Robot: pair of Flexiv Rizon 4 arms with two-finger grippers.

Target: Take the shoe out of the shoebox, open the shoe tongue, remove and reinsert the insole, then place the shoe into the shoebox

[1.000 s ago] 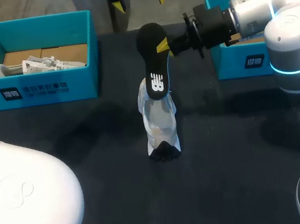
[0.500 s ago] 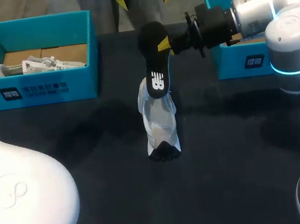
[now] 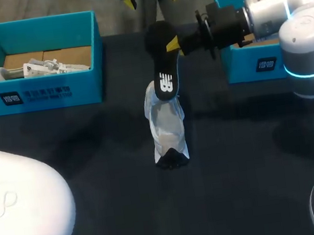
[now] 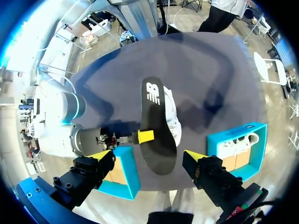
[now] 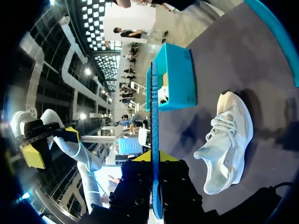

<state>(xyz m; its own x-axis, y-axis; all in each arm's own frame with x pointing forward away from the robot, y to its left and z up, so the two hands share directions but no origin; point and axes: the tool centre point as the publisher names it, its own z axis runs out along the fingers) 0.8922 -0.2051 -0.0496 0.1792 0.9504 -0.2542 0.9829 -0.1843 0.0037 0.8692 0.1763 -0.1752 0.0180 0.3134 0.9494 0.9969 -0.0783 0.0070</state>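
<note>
One dark table (image 3: 94,166) carries everything; positions below are relative to the shoe.
- Left arm (image 3: 19,211): its white housing sits near-left of the shoe in the head view.
- Right arm (image 3: 282,14): comes in from the shoe's far-right and reaches across toward its toe end.
- Left shoebox (image 3: 44,94): teal, far-left of the shoe and well apart. A second white shoe (image 3: 35,70) and cardboard are inside.
- Right shoebox (image 3: 254,67): teal, far-right of the shoe and partly hidden by the right arm.
- Shoe (image 3: 167,128): white, on the table between the two boxes, heel toward the robot and out of either box.
- Insole (image 3: 163,64): black with a white logo, held up over the shoe's toe end, logo end lowest. Can't tell whether that end touches the shoe's collar.
- Right gripper (image 3: 173,44): at the insole's upper half, above the shoe's toe. The right wrist view shows the insole edge-on, pinched between both fingers.
- Left gripper (image 4: 148,155): high over the shoe, looking straight down on insole and shoe. Fingers are spread wide with nothing in them.
</note>
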